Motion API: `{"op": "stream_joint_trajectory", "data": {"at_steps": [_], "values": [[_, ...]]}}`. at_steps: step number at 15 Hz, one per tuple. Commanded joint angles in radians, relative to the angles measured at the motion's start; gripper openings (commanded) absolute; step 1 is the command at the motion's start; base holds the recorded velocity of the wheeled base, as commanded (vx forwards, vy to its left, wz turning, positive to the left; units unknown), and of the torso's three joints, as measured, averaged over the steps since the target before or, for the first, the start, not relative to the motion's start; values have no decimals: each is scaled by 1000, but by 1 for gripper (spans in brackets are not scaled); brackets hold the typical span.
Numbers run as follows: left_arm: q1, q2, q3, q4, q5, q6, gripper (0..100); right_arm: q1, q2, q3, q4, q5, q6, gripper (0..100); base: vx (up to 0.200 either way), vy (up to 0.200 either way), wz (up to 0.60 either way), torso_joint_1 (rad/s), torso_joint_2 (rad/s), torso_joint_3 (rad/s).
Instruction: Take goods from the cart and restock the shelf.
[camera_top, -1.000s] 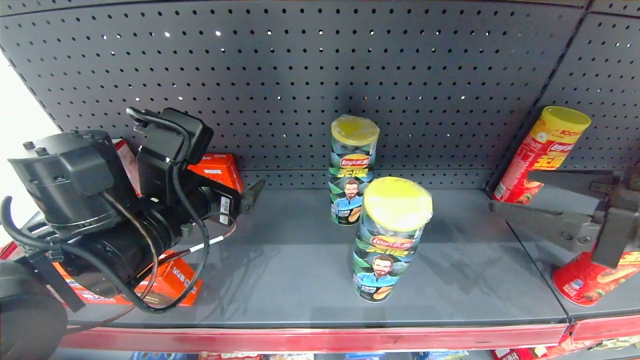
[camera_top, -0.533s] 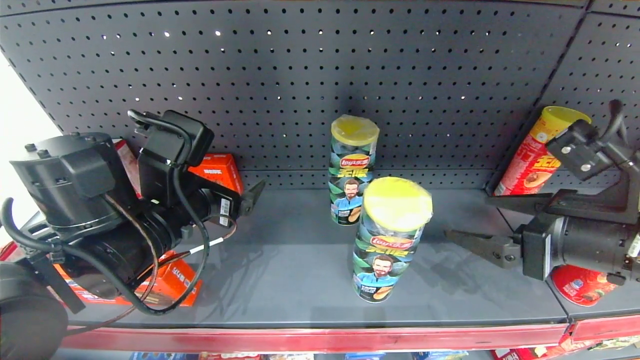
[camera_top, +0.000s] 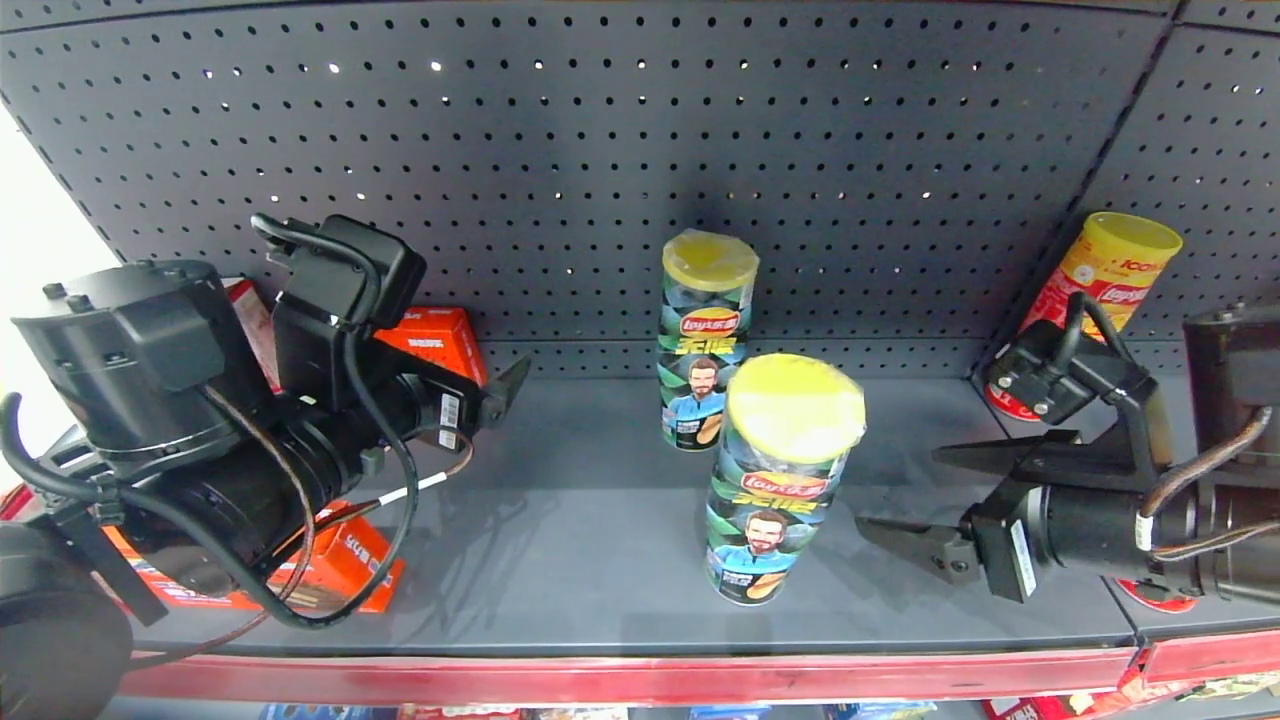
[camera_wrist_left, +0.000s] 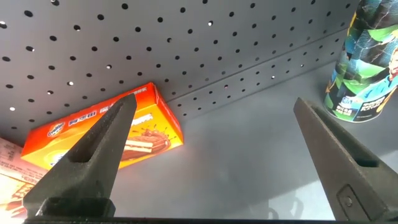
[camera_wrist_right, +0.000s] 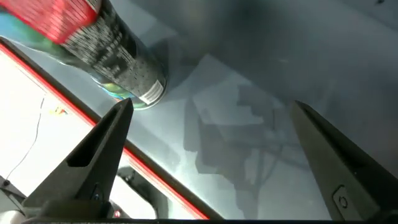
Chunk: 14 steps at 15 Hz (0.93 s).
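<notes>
Right gripper (camera_top: 903, 492) spread wide, empty, held slanting down just above the shelf (camera_top: 560, 540). Front chip can (camera_top: 780, 480) stands upright just beside the fingertips on the robot's left, not between them. Rear can (camera_top: 703, 340) stands behind it. To grip or straighten it, I'd centre the jaws at mid-body and close slowly. Tall can near the red lip (camera_top: 600, 680); likely tips easily.

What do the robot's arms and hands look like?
Both the left arm and right arm are chunky matte-black cylinders with looping black cables, boxy wrist cameras and small white labels. The left hand and right hand each have two dark grey, wedge-shaped pointed fingers.
</notes>
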Motion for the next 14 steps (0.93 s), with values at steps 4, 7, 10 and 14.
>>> {"op": "stream_joint_trajectory", "data": {"at_steps": [4,7,10,14], "values": [[0,0,-2,0,1,0,100,10,90,-22,-9,1,-18,100,0,0,0,0,0,0],[0,1,-4,0,1,1,100,24,134,-62,-9,1,-20,100,0,0,0,0,0,0],[0,1,-1,0,1,1,100,36,162,-83,-11,1,-23,100,0,0,0,0,0,0],[-2,3,-1,0,1,1,100,23,150,-83,-11,1,-23,100,0,0,0,0,0,0]]}}
